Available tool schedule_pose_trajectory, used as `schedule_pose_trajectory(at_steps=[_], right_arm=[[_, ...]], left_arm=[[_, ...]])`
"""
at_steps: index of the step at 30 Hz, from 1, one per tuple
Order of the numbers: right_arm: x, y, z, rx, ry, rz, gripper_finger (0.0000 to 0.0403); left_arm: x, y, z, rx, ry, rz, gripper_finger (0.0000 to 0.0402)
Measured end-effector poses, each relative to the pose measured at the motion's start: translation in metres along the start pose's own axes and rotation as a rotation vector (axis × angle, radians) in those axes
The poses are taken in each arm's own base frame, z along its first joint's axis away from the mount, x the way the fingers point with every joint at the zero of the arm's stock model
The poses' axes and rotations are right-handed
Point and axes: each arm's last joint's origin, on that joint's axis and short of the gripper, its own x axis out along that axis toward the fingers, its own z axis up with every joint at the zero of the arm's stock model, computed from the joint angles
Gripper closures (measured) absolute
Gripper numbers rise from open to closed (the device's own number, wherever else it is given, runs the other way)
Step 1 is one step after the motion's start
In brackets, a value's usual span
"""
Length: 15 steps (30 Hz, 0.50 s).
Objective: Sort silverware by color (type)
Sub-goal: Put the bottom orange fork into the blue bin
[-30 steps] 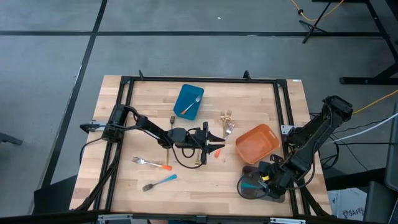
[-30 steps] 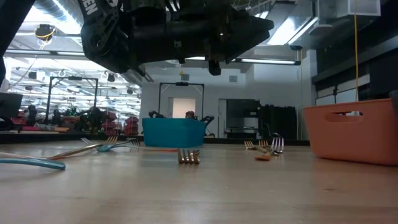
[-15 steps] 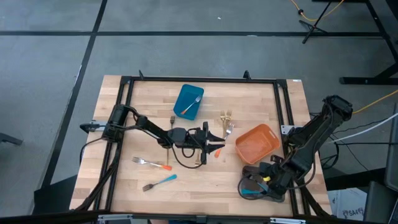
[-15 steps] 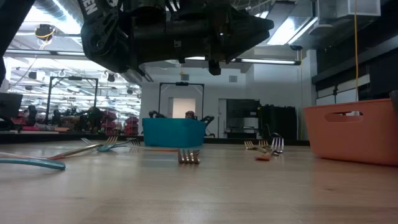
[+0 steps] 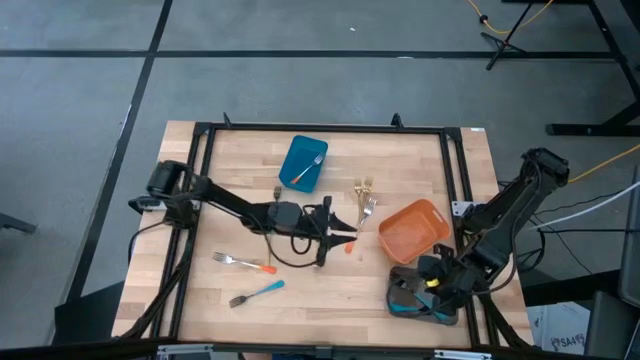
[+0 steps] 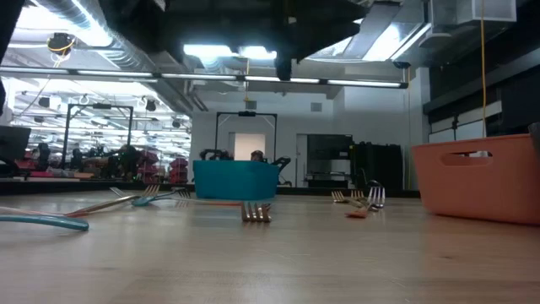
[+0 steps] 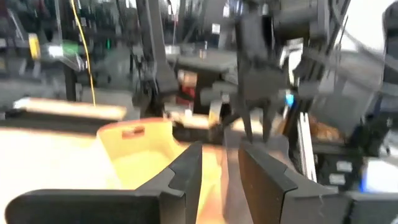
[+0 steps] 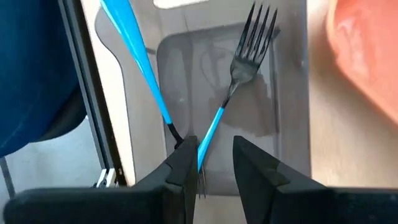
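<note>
My left gripper (image 5: 343,236) hangs open above the table's middle, and nothing shows between its fingers (image 7: 219,169). A short orange handle (image 5: 349,247) lies just under it. My right gripper (image 8: 215,163) is open over the grey container (image 5: 420,302) at the near right. Two blue-handled forks (image 8: 231,93) lie crossed in that container, and one handle runs in between the fingers. On the table lie an orange-handled fork (image 5: 243,262), a blue-handled fork (image 5: 257,292) and gold forks (image 5: 365,192). One fork (image 5: 310,165) lies in the blue container (image 5: 300,160). My right gripper comes from above with its fingers on either side of one blue fork's handle (image 8: 208,134), near the handle's free end. The fork lies flat on the grey container's floor. I cannot tell whether a finger touches it.
The orange container (image 5: 412,230) stands between the two grippers, right of the table's middle. A gold fork (image 6: 256,213) lies near the table's centre, below the left arm. A black frame (image 5: 320,128) runs round the table top. Bare wood lies along the near edge.
My left gripper has risen: in the low view its dark body has gone up almost out of the picture's top. Seen from above, the left arm has stretched out straighter, while the gripper stays over the same spot. The forks on the table have not moved.
</note>
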Motion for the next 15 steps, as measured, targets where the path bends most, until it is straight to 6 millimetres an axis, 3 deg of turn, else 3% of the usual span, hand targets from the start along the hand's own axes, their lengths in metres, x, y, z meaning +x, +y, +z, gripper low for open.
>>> schedule_pose_trajectory(at_steps=[8,15], right_arm=[[-0.009,-0.008,0.012,-0.074,-0.113,-0.019,0.031],[-0.009,-0.023,0.038,-0.206,-0.159,-0.064,0.031]], left_arm=[[-0.031,-0.023,0.017,-0.067,0.29,-0.004,0.0303],[-0.057,-0.046,0.015,-0.114,0.475,0.055,0.0303]])
